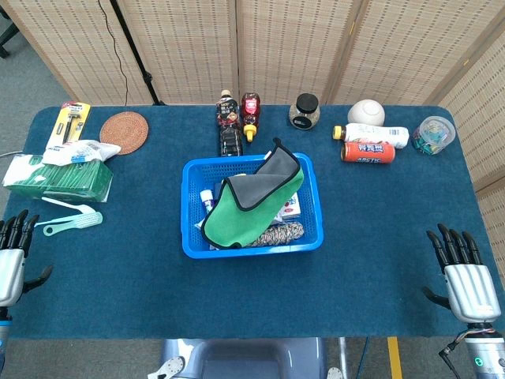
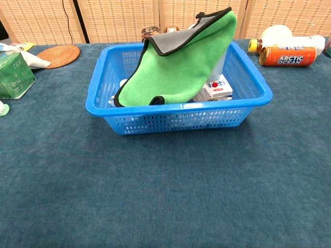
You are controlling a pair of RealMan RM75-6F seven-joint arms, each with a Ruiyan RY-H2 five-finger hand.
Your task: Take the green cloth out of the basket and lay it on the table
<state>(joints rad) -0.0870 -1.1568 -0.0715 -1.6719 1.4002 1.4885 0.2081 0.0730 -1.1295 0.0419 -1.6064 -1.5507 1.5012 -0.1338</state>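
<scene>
A green cloth (image 1: 251, 212) with black trim and a grey underside lies folded on top of other items in the blue basket (image 1: 191, 207) at the table's middle. In the chest view the green cloth (image 2: 181, 62) rises above the rim of the blue basket (image 2: 176, 121). My left hand (image 1: 11, 254) hovers at the near left table edge, fingers apart, holding nothing. At the near right edge my right hand (image 1: 465, 276) is likewise spread and holds nothing. Both hands are far from the basket and absent from the chest view.
Bottles (image 1: 238, 118) lie behind the basket. A jar (image 1: 304, 111), an orange can (image 1: 368, 151), a white bottle (image 1: 377, 134) and a tub (image 1: 433, 135) sit at the back right. A woven coaster (image 1: 124, 132), green pack (image 1: 59, 178) and brush (image 1: 72, 222) lie left.
</scene>
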